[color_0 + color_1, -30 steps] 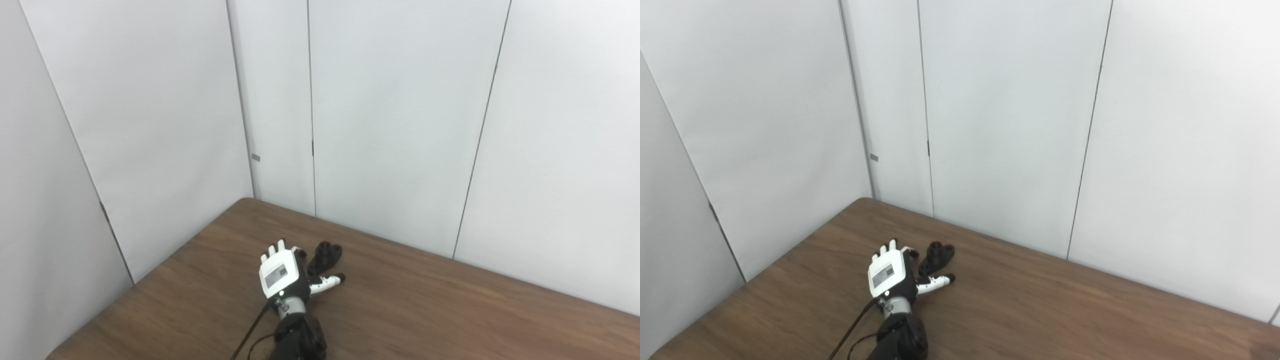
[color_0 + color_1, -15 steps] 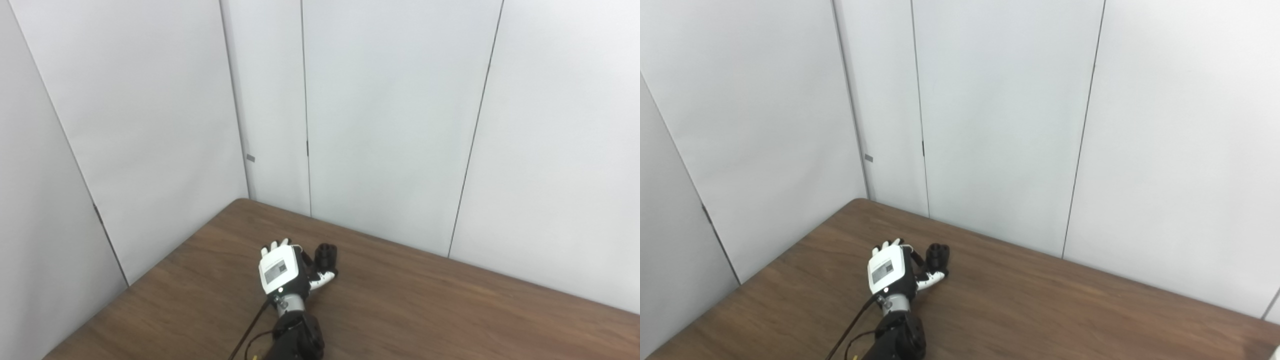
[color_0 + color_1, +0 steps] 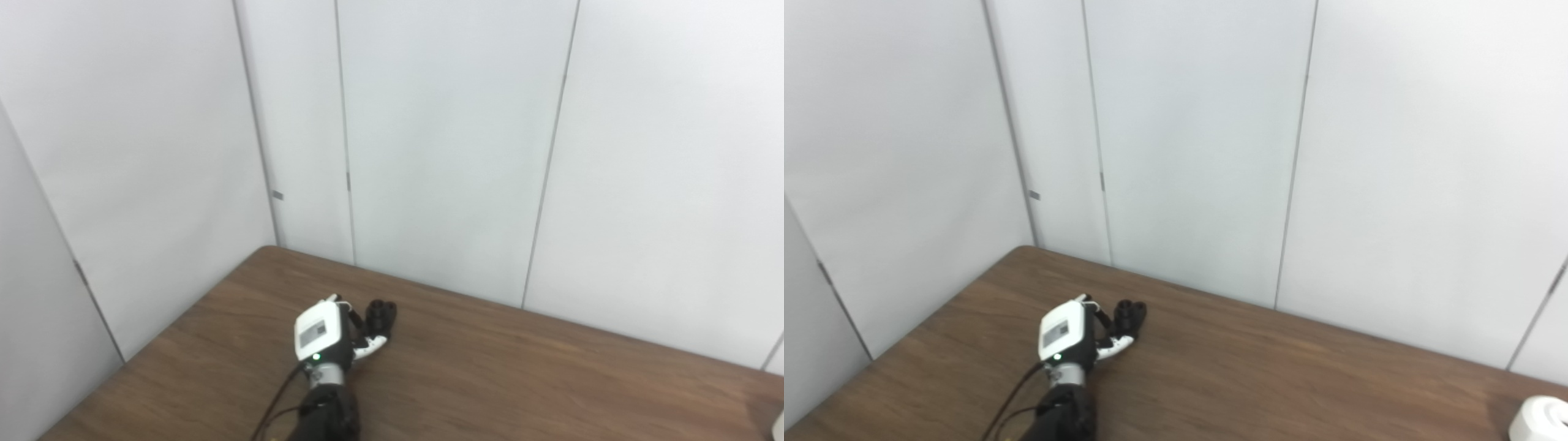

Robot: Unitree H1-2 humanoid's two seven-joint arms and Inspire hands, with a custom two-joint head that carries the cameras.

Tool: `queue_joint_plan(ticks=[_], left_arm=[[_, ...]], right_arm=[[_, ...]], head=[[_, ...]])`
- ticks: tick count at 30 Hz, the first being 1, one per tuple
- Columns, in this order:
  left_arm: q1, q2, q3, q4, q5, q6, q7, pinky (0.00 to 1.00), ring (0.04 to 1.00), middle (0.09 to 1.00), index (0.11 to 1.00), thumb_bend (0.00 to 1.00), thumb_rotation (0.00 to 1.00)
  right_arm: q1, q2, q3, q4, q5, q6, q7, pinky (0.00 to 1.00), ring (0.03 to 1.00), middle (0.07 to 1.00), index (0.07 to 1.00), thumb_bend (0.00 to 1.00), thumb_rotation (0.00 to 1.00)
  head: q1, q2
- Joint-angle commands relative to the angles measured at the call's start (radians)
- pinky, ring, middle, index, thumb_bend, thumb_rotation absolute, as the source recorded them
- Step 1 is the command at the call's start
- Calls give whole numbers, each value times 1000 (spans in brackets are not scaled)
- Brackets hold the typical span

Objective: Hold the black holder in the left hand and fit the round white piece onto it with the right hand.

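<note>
One hand in view: left hand [image 3: 323,334], arm entering from bottom edge; right hand not visible in either view
Left hand state: fingers curled around black holder [image 3: 381,313]; looks like a grip, back of hand toward camera so finger contact mostly hidden
Black holder location: just right of and slightly beyond the left hand, low over or resting on wooden table [image 3: 520,380]; cannot tell if lifted; lobed top end points up and away from the robot
Holder long axis: roughly from the palm toward the back wall, tilted a little right
Round white piece [image 3: 1540,418]: far to the right, near the table's back edge, cut off by picture edge in right eye view; only a sliver at the edge of left eye view; well apart from the holder
Key relation: white piece lies far to the right of the holder, on the right arm's side; right hand is the nearer one by side, left hand is busy
Step in hand: securing holder; judged early, fitting not yet begun
Next move needs: right hand to come in and pick up white piece, carry it leftward to the holder's exposed top
Risk: holder's free end is short beyond the fingers; little room for seating the piece
</note>
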Motion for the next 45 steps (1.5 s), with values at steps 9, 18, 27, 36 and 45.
queue_joint_plan(ticks=[9, 18, 27, 36, 45], left_arm=[[2, 101, -142, -164, -11, -74, -236, 830, 888, 917, 483, 520, 47], [-6, 140, -204, -256, -31, -203, -349, 959, 923, 917, 483, 520, 48], [-12, 144, -244, -287, -36, -425, -374, 977, 923, 895, 483, 518, 47], [-14, 112, -271, -265, -123, -581, -481, 1000, 1000, 945, 480, 515, 48], [-13, 71, -319, -272, -94, -602, -561, 1000, 1000, 953, 481, 517, 49]], right_arm=[[-4, 16, 7, 0, -38, -14, -20, 851, 927, 952, 1000, 741, 1000], [-9, 36, 9, 2, -58, -35, -36, 799, 888, 918, 980, 743, 1000], [-14, 40, 18, 8, 23, -27, -4, 851, 945, 954, 989, 717, 894], [-8, 43, 39, 16, -31, -71, -23, 764, 915, 929, 962, 759, 846], [0, 68, 62, -19, -73, -56, -45, 737, 887, 908, 948, 769, 834]], head=[[-70, 5], [-127, 23], [-212, 35], [-280, 40], [-364, 64]])
